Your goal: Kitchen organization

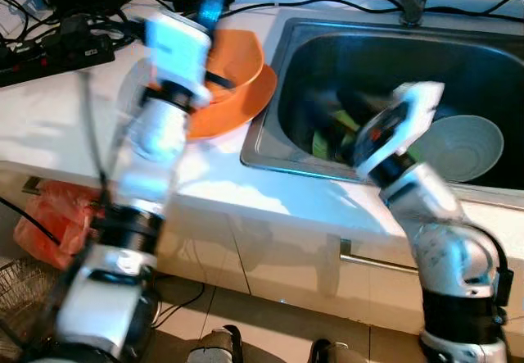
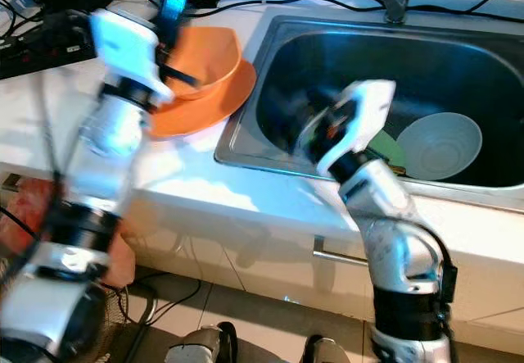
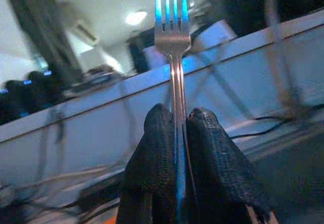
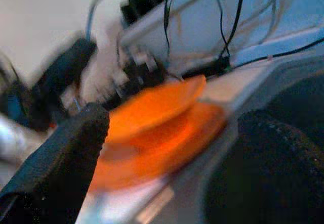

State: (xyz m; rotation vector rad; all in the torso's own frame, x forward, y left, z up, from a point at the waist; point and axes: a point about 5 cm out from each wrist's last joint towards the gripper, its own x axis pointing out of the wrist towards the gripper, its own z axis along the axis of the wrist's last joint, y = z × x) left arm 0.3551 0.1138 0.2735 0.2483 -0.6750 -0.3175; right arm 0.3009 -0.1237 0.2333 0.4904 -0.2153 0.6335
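White counter (image 1: 49, 125) fills left of frame, cables at upper left. Steel sink (image 1: 282, 76) (upper right) holds pale bowl (image 1: 463, 146). Orange bowl (image 1: 241, 60) on orange plate (image 1: 246, 105) beside sink. Left gripper (image 3: 174, 128) pinches fork (image 3: 172, 27) upright; right gripper (image 4: 167, 153) spread over sink edge.

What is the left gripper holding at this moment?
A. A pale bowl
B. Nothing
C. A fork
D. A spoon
C: in the left wrist view the left gripper has its two black fingers pinched on the handle of a metal fork, tines pointing away from the wrist.
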